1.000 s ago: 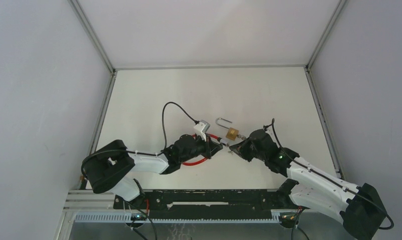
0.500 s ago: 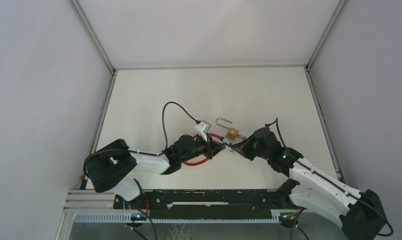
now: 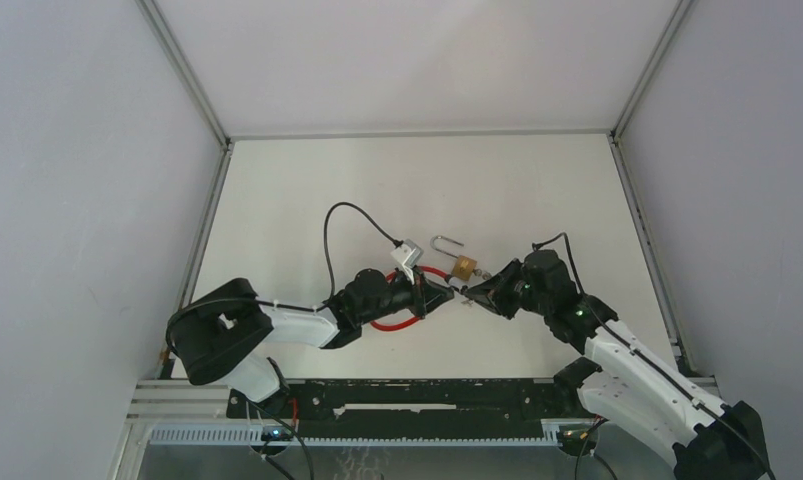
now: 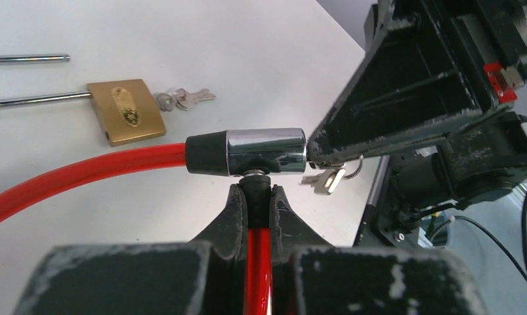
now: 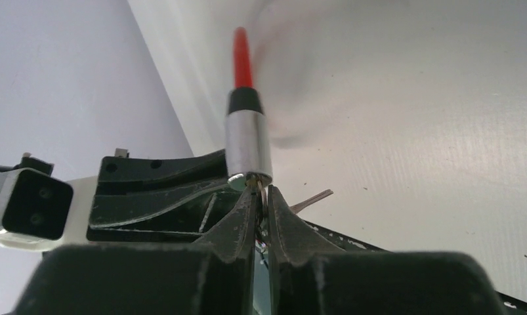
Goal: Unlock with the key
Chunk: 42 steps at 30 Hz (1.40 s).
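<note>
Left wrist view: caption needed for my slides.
Left gripper pinches the red cable while right gripper holds the keys at its chrome barrel.

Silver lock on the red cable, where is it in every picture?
Top external: silver lock in the middle, just below-left of the brass padlock.
Left wrist: middle of the picture, lying sideways.
Right wrist: middle, slightly left, standing upright.
Shared landmark: the red cable running out of it.
</note>
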{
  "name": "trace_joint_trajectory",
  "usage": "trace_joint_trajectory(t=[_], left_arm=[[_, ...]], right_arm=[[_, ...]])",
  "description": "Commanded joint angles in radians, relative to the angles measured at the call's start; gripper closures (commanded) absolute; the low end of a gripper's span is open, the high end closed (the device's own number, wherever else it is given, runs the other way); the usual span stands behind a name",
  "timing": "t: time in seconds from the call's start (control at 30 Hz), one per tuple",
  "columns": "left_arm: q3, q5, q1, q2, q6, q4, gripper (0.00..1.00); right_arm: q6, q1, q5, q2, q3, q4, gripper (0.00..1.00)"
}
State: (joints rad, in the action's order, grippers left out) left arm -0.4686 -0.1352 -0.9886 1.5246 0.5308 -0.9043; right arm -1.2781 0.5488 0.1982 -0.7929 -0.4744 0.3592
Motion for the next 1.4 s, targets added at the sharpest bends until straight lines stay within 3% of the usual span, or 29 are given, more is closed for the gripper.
trace_joint_trajectory(t=[0.0, 0.27, 0.57, 0.93, 1.37], left_arm=[[-0.06, -0.13, -0.043, -0.057, 0.007, -0.119, 1.0], [-0.065, -0.084, -0.043, -0.063, 0.009, -0.099, 1.0], [-0.099, -0.075, -0.044, -0.08, 0.015, -0.015, 1.0], [-0.197, -0.193, -0.044, -0.13, -0.003, 0.234, 1.0], [-0.231, -0.263, -0.044, -0.18, -0.006, 0.311, 1.0]], right_arm=[[0.03, -0.051, 0.104, 0.031, -0.04, -0.113, 0.83], [0.03, -0.071, 0.14, 0.072, -0.039, -0.063, 1.0], [0.082, -0.054, 0.186, 0.068, -0.041, -0.053, 1.0], [0.358, 0.05, 0.046, 0.007, -0.156, 0.146, 1.0], [0.568, 0.228, -0.07, -0.141, -0.333, 0.267, 1.0]])
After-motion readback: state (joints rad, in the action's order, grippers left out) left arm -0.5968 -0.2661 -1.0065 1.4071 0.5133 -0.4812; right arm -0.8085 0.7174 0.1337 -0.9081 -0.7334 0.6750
